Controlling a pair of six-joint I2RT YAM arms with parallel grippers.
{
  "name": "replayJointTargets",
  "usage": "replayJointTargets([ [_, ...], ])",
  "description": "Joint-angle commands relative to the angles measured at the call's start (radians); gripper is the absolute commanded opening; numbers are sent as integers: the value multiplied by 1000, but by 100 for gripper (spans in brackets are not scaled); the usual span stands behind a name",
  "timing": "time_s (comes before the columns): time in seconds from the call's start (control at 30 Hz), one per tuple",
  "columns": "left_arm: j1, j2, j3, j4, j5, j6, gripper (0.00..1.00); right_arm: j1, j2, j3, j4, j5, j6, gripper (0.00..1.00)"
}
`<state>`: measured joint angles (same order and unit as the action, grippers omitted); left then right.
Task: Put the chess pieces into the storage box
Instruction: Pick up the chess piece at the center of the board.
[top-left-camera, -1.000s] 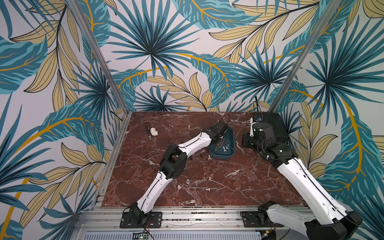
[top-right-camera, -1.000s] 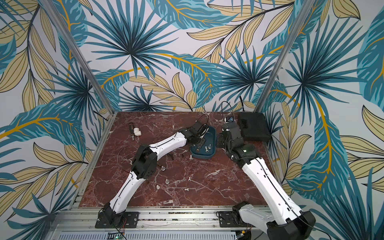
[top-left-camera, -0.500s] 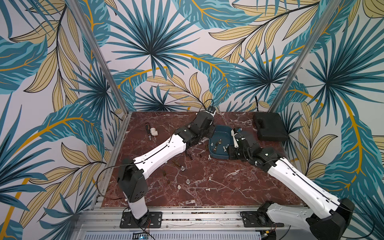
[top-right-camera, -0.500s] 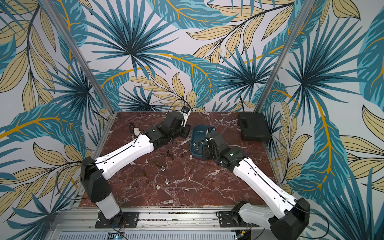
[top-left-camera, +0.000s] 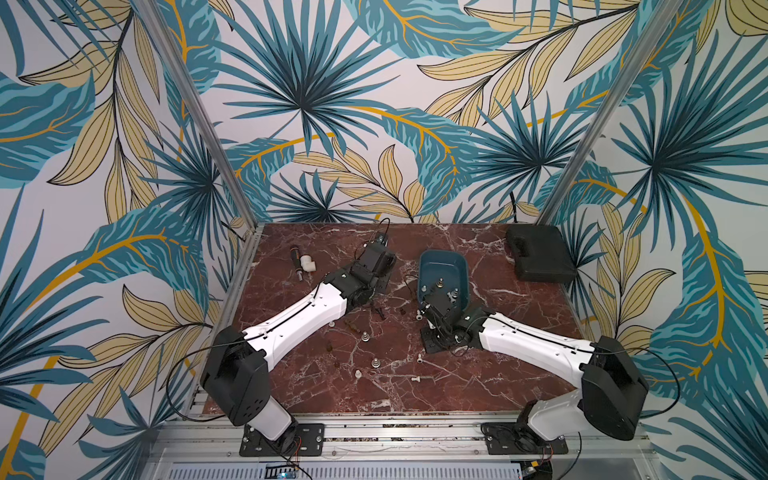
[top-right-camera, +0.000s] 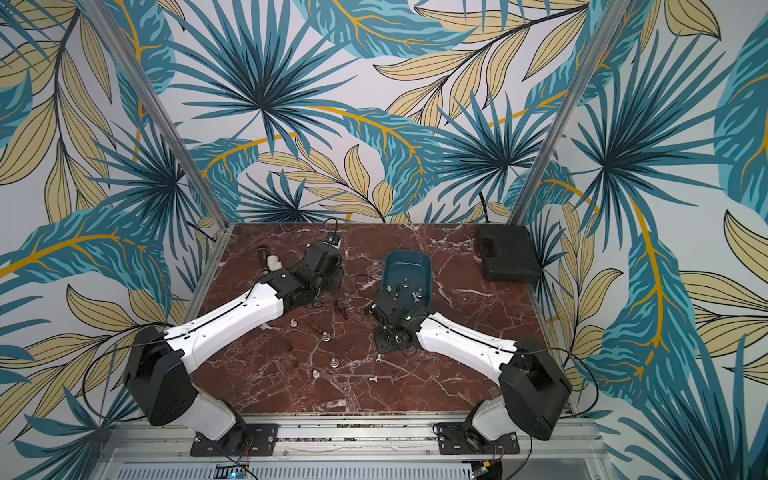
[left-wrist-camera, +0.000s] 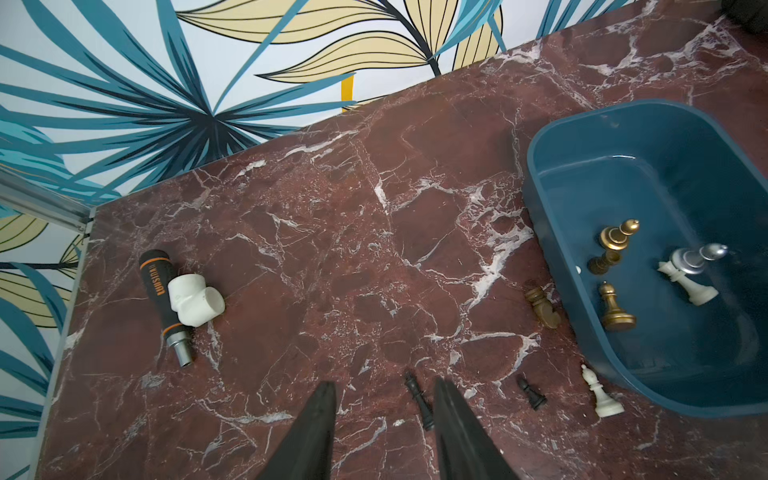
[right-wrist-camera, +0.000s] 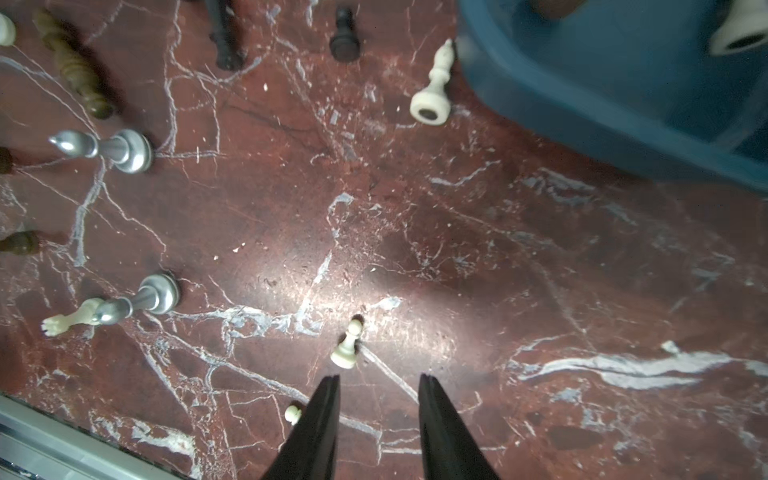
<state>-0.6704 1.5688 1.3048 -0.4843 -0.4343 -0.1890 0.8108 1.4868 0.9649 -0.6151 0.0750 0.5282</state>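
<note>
Left gripper (left-wrist-camera: 384, 386) and right gripper (right-wrist-camera: 378, 378) hang with jaws apart and empty over loose chess pieces (top-left-camera: 365, 336) by the teal storage box (top-left-camera: 442, 259).
The box sits mid-table, long axis front to back, with pieces at its near end. A black piece (left-wrist-camera: 419, 401) lies flat beside 1 left finger (left-wrist-camera: 457, 424), head away from the wrist. A white pawn (right-wrist-camera: 348, 345) lies just ahead of the right tips, base nearest them. Orange lettering on the driver handle (left-wrist-camera: 166, 299) cannot be read.

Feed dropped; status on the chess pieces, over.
Left pincer open, right pincer open, both empty. Teal-blue plastic tub holds a few chess pieces; more on red marble tabletop. White pipe elbow well aside.
</note>
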Motion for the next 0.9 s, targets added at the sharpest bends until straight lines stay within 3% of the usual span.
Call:
replayJointTargets([
  [0.0, 2, -24, 12, 13, -17, -4, 43, 36, 44, -24, 21, -24, 43, 37],
  [0.53, 3, -23, 19, 8, -26, 11, 43, 57, 231, 6, 60, -55, 62, 35],
  [0.87, 4, -13, 12, 21, -13, 5, 43, 57, 230, 14, 36, -47, 46, 23],
])
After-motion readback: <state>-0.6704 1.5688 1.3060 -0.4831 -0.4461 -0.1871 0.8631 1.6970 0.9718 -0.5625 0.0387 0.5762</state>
